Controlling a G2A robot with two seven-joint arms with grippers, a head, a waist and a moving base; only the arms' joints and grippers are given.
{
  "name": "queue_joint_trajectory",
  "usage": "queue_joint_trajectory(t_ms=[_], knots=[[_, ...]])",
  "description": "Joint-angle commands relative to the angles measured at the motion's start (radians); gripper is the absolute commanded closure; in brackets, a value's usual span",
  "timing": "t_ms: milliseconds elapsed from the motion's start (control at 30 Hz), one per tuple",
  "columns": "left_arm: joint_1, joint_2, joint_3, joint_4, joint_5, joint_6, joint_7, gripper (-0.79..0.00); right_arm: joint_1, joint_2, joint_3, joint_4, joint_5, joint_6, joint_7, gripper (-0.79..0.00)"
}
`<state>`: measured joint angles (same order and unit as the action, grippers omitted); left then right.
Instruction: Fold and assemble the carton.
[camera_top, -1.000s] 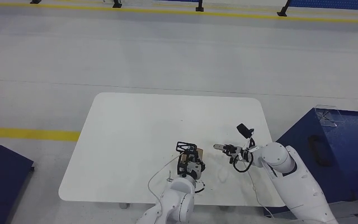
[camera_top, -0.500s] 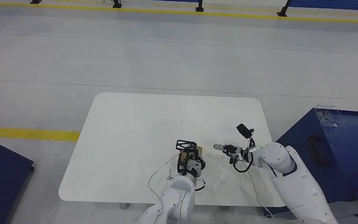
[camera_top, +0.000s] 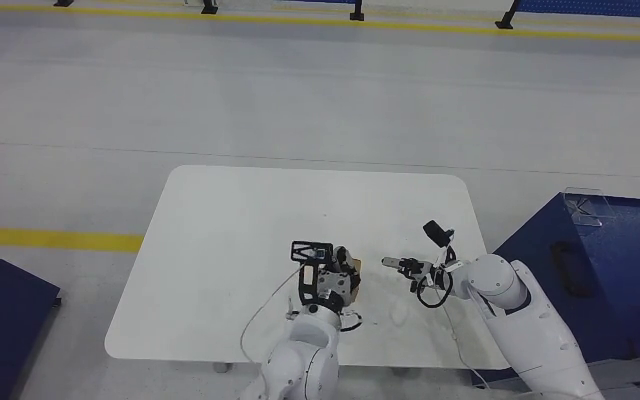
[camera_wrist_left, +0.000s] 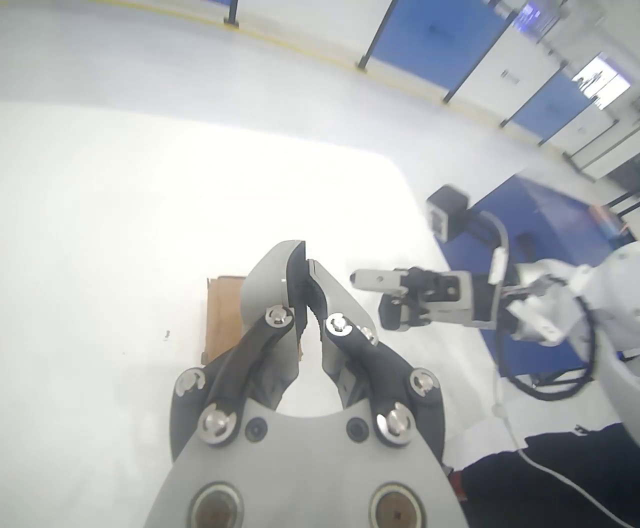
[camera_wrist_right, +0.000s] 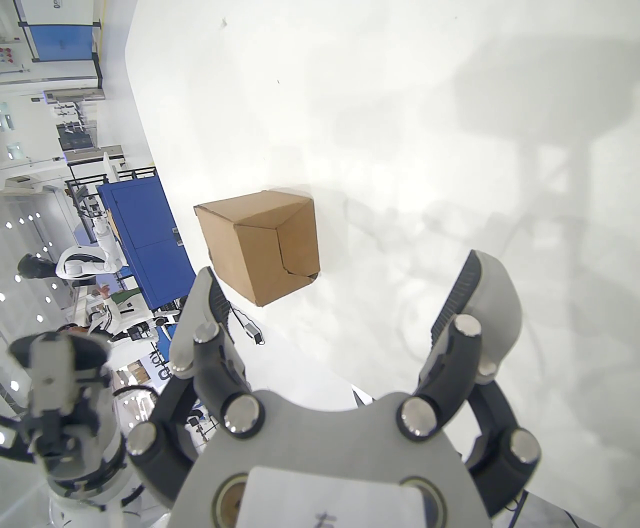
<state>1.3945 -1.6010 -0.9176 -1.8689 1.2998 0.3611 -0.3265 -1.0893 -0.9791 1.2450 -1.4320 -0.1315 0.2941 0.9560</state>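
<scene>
Carton (camera_wrist_right: 265, 250) sits on the white table (camera_top: 220, 250), and in the top view we find it (camera_top: 352, 267) in the lower middle of the frame, close to the table's lower edge. From the right wrist view we see it as a brown cardboard cube resting on the tabletop by itself, with one face made of folded, overlapping flaps and a small gap at one corner of that face.

We see the left gripper (camera_wrist_left: 305, 262) with its two fingers drawn together until the tips almost meet and nothing between them. A brown edge of the carton (camera_wrist_left: 222, 315) shows past one finger. We cannot tell from that view whether the finger touches the cardboard.

We find the right gripper (camera_wrist_right: 340, 272) with its fingers spread wide and nothing held, pointing toward the carton and apart from it. In the top view it (camera_top: 392, 264) lies just right of the carton, with a strip of bare table between them, and its arm runs off toward the lower right corner of the frame. A blue cabinet (camera_top: 570, 250) stands off the table at the right edge of the frame.
</scene>
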Motion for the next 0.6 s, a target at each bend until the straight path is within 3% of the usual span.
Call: queue_joint_trajectory(t_ms=[0,33,67,100,133,167,200,300,333,467,567], knots=[[0.068,0.013,-0.03,-0.093,0.024,-0.042,0.025,0.0,0.0,0.0,0.0,0.0,0.0,0.0,0.0,-0.785],[0.091,0.018,-0.042,-0.12,0.026,-0.062,0.028,0.0,0.0,0.0,0.0,0.0,0.0,0.0,0.0,-0.785],[0.111,0.022,-0.057,-0.146,0.021,-0.078,0.029,-0.64,0.0,0.0,0.0,0.0,0.0,0.0,0.0,-0.785],[0.117,0.024,-0.062,-0.153,0.021,-0.083,0.03,-0.785,0.0,0.0,0.0,0.0,0.0,0.0,0.0,-0.785],[0.117,0.024,-0.062,-0.153,0.021,-0.083,0.03,-0.785,0.0,0.0,0.0,0.0,0.0,0.0,0.0,-0.785],[0.116,0.024,-0.061,-0.154,0.022,-0.084,0.03,-0.009,0.0,0.0,0.0,0.0,0.0,0.0,0.0,-0.784],[0.119,0.024,-0.063,-0.157,0.021,-0.086,0.03,-0.017,0.0,0.0,0.0,0.0,0.0,0.0,0.0,-0.784],[0.117,0.024,-0.062,-0.153,0.021,-0.084,0.03,-0.193,0.0,0.0,0.0,0.0,0.0,0.0,0.0,-0.785],[0.117,0.024,-0.062,-0.153,0.021,-0.083,0.03,-0.299,0.0,0.0,0.0,0.0,0.0,0.0,0.0,-0.784],[0.117,0.024,-0.062,-0.153,0.021,-0.083,0.03,-0.524,0.0,0.0,0.0,0.0,0.0,0.0,0.0,-0.784],[0.117,0.024,-0.062,-0.153,0.021,-0.083,0.03,-0.636,0.0,0.0,0.0,0.0,0.0,0.0,0.0,-0.785]])
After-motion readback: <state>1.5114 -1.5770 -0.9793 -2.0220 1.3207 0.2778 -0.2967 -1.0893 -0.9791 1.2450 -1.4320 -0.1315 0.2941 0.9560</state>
